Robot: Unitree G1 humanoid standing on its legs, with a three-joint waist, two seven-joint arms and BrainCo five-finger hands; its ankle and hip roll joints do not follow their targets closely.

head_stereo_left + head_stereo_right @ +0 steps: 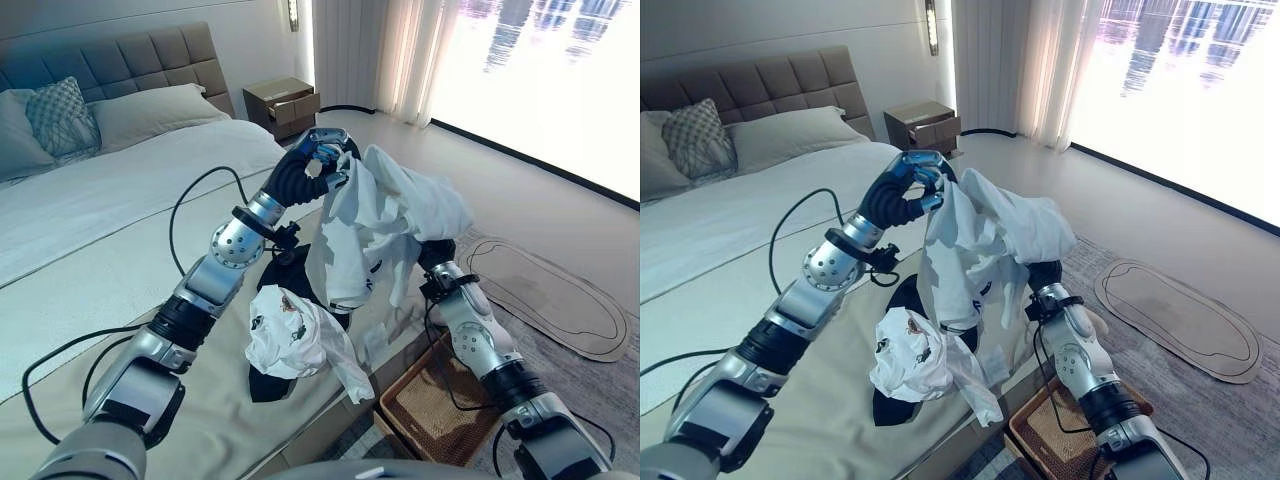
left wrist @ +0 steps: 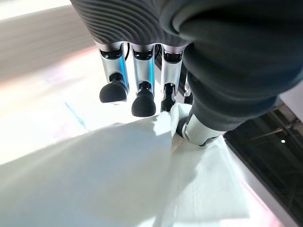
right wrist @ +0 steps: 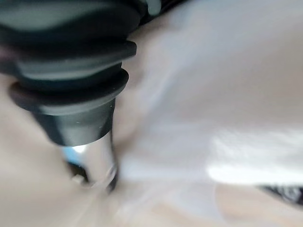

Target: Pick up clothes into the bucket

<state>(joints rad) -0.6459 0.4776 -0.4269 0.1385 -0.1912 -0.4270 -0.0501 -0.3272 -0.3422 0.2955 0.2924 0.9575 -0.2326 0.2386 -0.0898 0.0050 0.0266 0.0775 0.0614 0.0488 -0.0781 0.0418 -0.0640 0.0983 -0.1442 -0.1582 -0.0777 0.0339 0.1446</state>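
The left hand (image 1: 318, 152) holds a white garment (image 1: 385, 225) raised above the foot of the bed (image 1: 120, 200), its fingers curled and pinching a fold of the cloth; holding the garment high lets most of its length hang free of the mattress, which should make the swing toward the basket easier. The right hand (image 1: 1042, 272) is under the hanging cloth, apparently supporting the lower part so it does not drag; its fingers are covered, so their state cannot be told. The woven basket (image 1: 435, 405) sits on the floor just beside the bed edge, below the right forearm, placed within reach of both arms. A second white garment (image 1: 290, 335) lies crumpled on the bed, partly over a dark garment (image 1: 262, 385), both not yet collected. The head views give the overall layout: garment, bed, basket and a rug (image 1: 1175, 320) on the floor. The left wrist view adds the grip detail: dark fingertips (image 2: 143, 105) and thumb closed on the fabric edge. The right wrist view shows cloth close against the wrist cover.
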